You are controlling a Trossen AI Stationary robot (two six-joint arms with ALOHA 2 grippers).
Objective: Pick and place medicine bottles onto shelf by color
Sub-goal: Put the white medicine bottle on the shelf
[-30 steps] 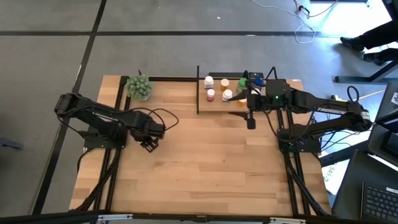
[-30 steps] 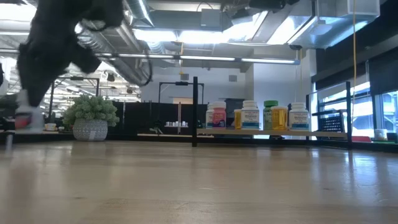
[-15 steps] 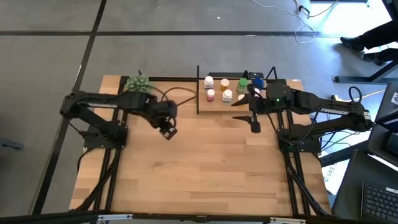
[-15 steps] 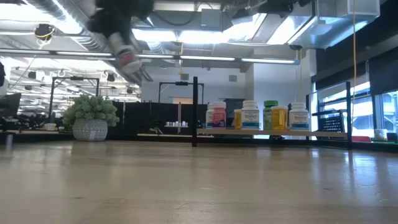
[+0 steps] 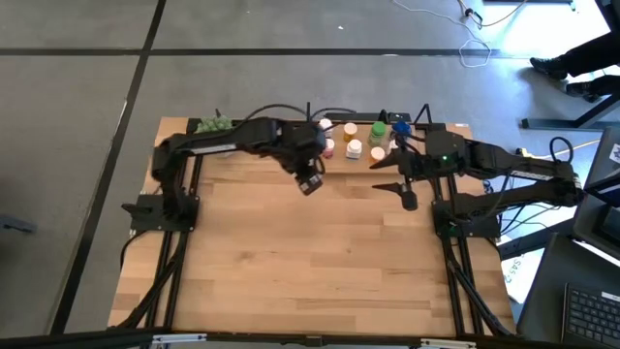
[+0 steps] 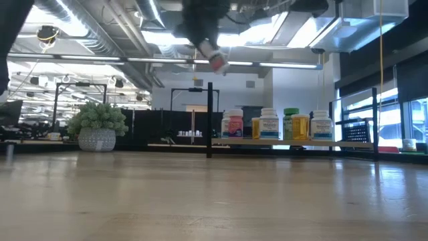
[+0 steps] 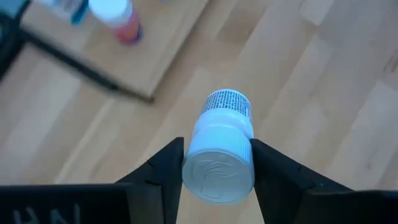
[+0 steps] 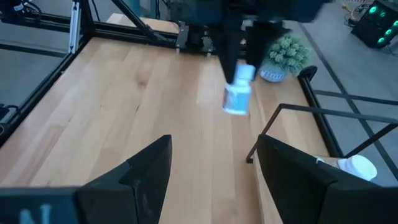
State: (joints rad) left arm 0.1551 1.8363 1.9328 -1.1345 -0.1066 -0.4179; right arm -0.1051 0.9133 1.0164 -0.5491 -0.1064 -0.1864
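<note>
The left gripper (image 7: pixel 217 163) was pinching a white-capped bottle (image 7: pixel 221 158) by its cap, one dark finger on each side, the labelled body pointing out past the fingertips over bare tabletop (image 7: pixel 323 81). From above, that gripper (image 5: pixel 310 182) hung over the table just in front of the shelf's near-left corner, its arm stretched across from the left side. The held bottle (image 6: pixel 215 61) showed high in the low view, blurred and tilted — its exact colour there was hard to judge, though the right wrist camera showed it white with a bluish label (image 8: pixel 238 93).

The right gripper (image 8: pixel 211 165) stood with its fingers spread and nothing between them. It (image 5: pixel 407 197) waited over the table in front of the shelf's right part, apart from the bottles.

Farther back, the shelf (image 6: pixel 294 142) sat along the table's far edge, carrying standing bottles in a row — pink-red (image 6: pixel 234 124), white (image 6: pixel 269 123), orange (image 6: pixel 300 125) and green (image 6: pixel 290 119) among them. A green plant (image 6: pixel 97 125) in a pale pot stood to the shelf's left, near the table's far-left corner.
</note>
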